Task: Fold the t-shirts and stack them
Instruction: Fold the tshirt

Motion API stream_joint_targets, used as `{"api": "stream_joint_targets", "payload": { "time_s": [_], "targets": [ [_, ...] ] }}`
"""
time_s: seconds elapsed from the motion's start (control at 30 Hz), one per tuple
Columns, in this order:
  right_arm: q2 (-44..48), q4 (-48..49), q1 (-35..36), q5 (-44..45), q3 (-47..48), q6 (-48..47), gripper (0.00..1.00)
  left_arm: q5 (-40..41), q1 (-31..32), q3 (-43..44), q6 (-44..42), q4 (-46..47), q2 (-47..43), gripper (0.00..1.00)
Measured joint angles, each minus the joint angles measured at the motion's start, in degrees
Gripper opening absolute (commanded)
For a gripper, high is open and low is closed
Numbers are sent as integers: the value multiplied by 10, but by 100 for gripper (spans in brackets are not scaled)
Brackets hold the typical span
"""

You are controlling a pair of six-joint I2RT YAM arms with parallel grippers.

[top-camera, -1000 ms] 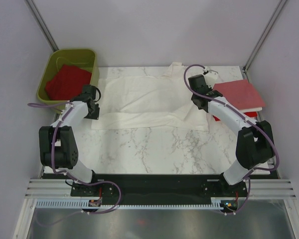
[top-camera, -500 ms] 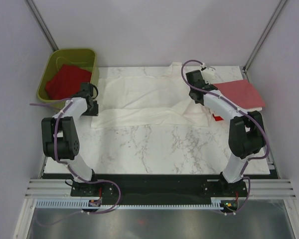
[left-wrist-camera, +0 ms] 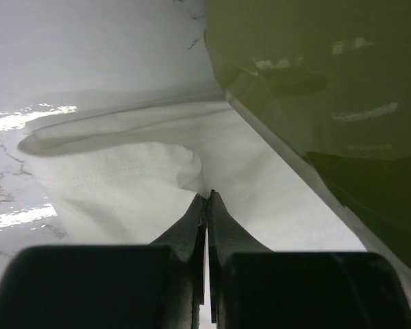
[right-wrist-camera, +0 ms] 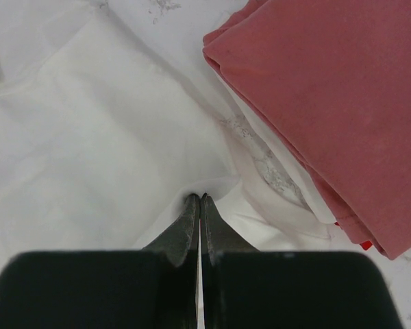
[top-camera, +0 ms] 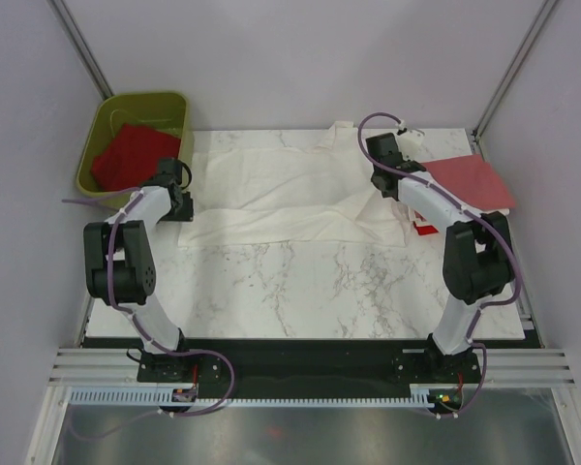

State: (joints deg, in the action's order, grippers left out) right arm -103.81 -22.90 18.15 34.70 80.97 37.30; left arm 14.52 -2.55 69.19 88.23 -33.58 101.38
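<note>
A white t-shirt (top-camera: 290,199) lies spread across the far half of the marble table, folded over on itself. My left gripper (top-camera: 181,205) is shut on its left edge, with cloth (left-wrist-camera: 151,171) pinched at my left gripper's tips (left-wrist-camera: 206,197). My right gripper (top-camera: 385,184) is shut on the white shirt's right edge (right-wrist-camera: 123,137), with a fold pinched at my right gripper's tips (right-wrist-camera: 199,198). A folded salmon pink t-shirt (top-camera: 470,182) lies at the right, over a bright red one (top-camera: 426,229); it also shows in the right wrist view (right-wrist-camera: 329,82). A red t-shirt (top-camera: 131,155) lies in the tub.
The olive-green plastic tub (top-camera: 97,136) stands at the far left corner, close beside my left gripper; its wall (left-wrist-camera: 315,82) fills the right of the left wrist view. The marble table (top-camera: 300,291) runs to the black base rail at the near edge.
Both grippers have moved toward the far side, carrying the shirt's near edge with them. The folded-over cloth now reaches further back.
</note>
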Motion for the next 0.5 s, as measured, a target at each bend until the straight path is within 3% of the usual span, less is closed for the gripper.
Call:
{"api": "stream_joint_targets", "payload": {
  "time_s": [0.1, 0.2, 0.23, 0.27, 0.3, 0.33, 0.4, 0.5],
  "targets": [
    [-12, 0, -3, -4, 5, 2, 0, 0, 0, 3, 0, 5, 2, 2],
    [-26, 2, -5, -9, 9, 3, 5, 0, 0, 4, 1, 7, 3, 18],
    [-30, 2, -6, -11, 12, 4, 31, 0, 0, 4, 1, 7, 3, 29],
    [-35, 3, -7, -15, 16, 8, 46, 0, 0, 4, 1, 8, 3, 34],
    [-39, 3, -8, -18, 18, 7, 54, 0, 0, 4, 2, 8, 3, 38],
    [-41, 4, -9, -21, 19, 6, 58, 0, 0, 4, 1, 8, 3, 48],
    [-41, 4, -11, -28, 19, 3, 60, 0, 0, 4, 0, 3, 2, 60],
    [-39, 11, -12, -37, 18, 2, 61, 0, 0, 1, -3, 4, -2, 62]
  ]
}}
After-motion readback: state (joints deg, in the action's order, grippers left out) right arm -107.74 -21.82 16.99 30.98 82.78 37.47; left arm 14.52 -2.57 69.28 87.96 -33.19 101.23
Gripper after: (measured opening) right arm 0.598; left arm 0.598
